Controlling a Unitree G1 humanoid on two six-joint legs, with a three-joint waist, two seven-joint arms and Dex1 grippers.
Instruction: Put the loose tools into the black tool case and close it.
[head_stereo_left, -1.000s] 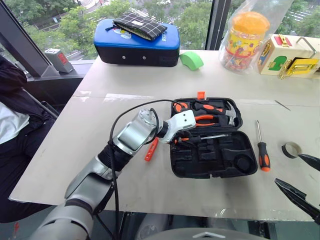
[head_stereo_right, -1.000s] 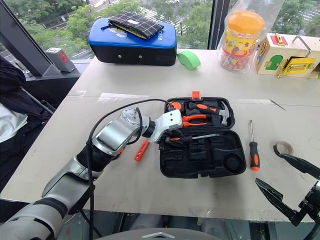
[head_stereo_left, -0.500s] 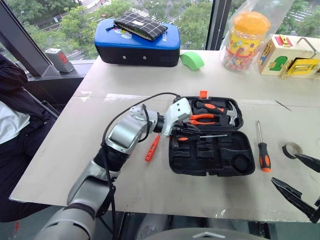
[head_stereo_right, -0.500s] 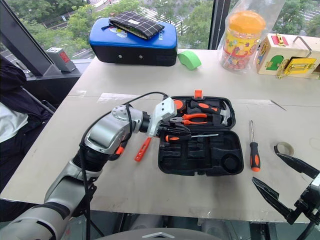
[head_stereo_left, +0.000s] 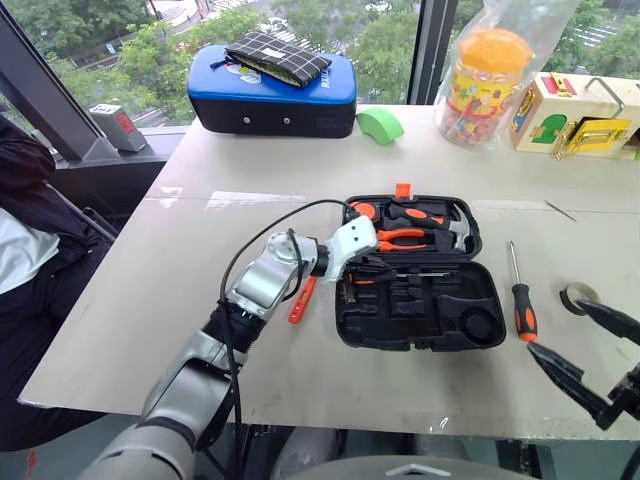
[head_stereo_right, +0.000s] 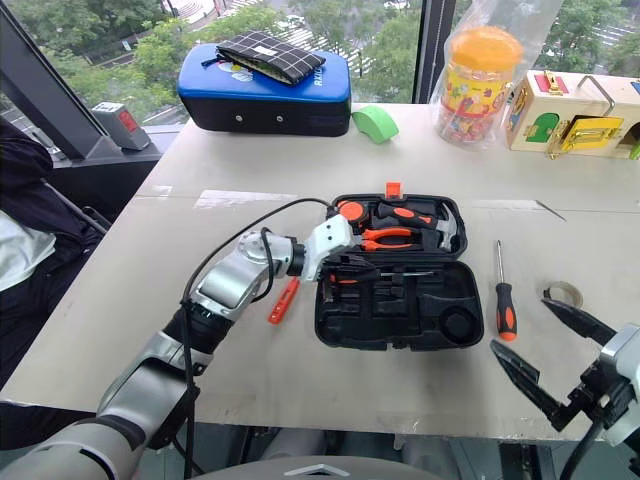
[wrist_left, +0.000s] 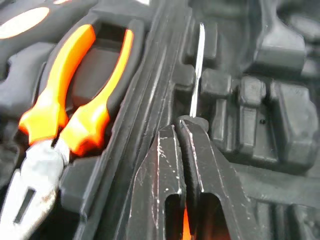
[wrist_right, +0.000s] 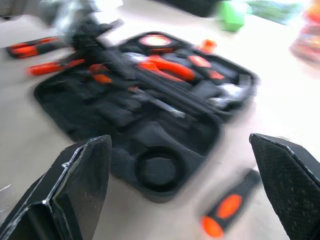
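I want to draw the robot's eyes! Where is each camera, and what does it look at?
Head eyes: look down at the open black tool case; both arms show.
Left wrist: on the left gripper, shut on a screwdriver over the case, beside pliers.
Right wrist: between the open right gripper fingers, facing the case.
Shared: the case.
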